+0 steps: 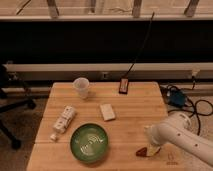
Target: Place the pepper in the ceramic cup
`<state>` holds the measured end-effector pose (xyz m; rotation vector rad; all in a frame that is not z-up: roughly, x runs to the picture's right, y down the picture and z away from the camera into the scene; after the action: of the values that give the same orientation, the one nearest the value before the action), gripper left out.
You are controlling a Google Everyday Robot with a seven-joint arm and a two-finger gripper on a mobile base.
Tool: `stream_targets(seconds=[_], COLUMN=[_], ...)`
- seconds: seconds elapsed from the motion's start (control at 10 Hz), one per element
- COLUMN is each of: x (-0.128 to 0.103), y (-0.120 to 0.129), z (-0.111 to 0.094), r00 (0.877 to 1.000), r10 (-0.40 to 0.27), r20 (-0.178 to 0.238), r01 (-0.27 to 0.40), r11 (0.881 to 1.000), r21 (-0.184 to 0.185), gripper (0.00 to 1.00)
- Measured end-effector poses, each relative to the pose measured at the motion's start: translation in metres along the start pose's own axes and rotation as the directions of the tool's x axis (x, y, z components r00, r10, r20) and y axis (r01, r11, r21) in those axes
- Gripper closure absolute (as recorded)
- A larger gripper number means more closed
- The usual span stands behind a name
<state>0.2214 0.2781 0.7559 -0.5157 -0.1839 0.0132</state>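
Observed claw (151,146) low at near-right of counter (135,102), just beside pepper (143,151); cannot tell claw's state. Noted cup (81,87) upright far left, well apart.

Dim, warm light falls from above on the surface (130,107) (the wood glows orange). The far wall (75,42) is nearly black. The pale arm (186,137) shines brightest; the tool (151,148), near right, looks duller.

An office: swivel chair (10,107), wooden worktable (135,107), trailing cables (202,106).
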Motion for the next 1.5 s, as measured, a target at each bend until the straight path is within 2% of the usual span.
stream_targets(seconds=[1.3, 1.4, 1.5], x=[0.0018, 0.0017, 0.0021], y=[-0.0014, -0.0014, 0.0017], z=[0.0073, 0.0060, 0.0047], r00=[1.000, 1.000, 1.000], r10=[-0.008, -0.007, -0.013], r20=[0.024, 0.019, 0.007], r01=[0.008, 0.006, 0.013], r11=[0.999, 0.999, 1.000], r21=[0.034, 0.031, 0.012], gripper=[0.20, 0.20, 0.20])
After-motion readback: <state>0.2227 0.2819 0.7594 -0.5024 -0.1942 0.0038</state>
